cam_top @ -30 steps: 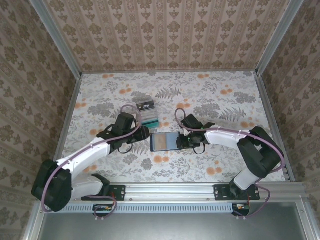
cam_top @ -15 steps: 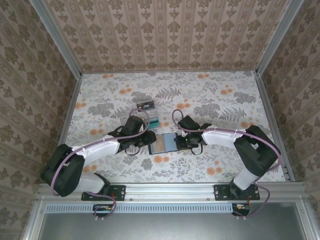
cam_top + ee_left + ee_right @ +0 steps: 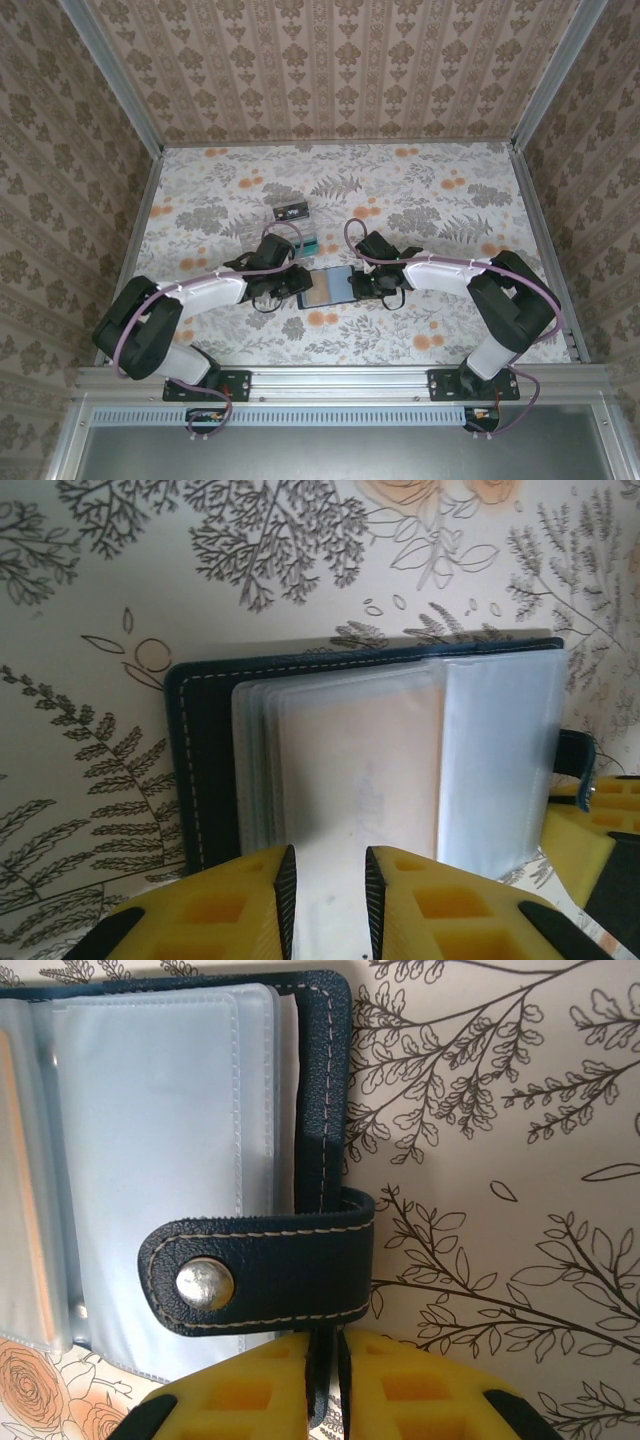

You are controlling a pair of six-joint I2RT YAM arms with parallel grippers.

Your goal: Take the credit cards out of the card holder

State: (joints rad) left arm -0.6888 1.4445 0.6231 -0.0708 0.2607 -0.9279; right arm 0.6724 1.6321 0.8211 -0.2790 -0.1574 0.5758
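The card holder (image 3: 328, 286) lies open on the flowered table between my two grippers; it is navy outside with clear sleeves inside (image 3: 400, 760). A pale orange-tan credit card (image 3: 355, 750) shows through the upper sleeves, and its orange edge (image 3: 12, 1170) also shows in the right wrist view. My left gripper (image 3: 330, 858) is at the holder's near edge, its yellow fingers a narrow gap apart with the pale sleeve lying between them, not pinched. My right gripper (image 3: 328, 1345) is shut on the holder's dark cover edge just below the snap tab (image 3: 260, 1272).
A clear plastic tray (image 3: 300, 243) with something teal in it stands just behind the holder. A small dark card-like object (image 3: 290, 212) lies further back. Metal-framed walls close in the table (image 3: 450, 200) on three sides.
My left gripper has moved right, from beside the holder onto its sleeves. Both grippers' jaws have narrowed. The right gripper stays at the tab side.
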